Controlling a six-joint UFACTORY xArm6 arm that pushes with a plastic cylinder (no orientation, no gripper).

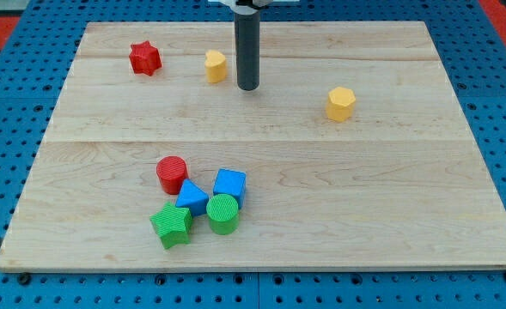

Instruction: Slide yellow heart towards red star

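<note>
Claw-less, our arm ends in a plain rod, so nothing is grasped or let go. Yellow heart (216, 65) sits near the surface's (424, 215) top edge, with our tip (247, 88) just beside it on the view's right, seemingly not yet touching. Red star (145, 58) lies further left, the way between bare. We judge this the approach step; next comes a steady leftward push, centred so the heart does not slip aside.
</note>
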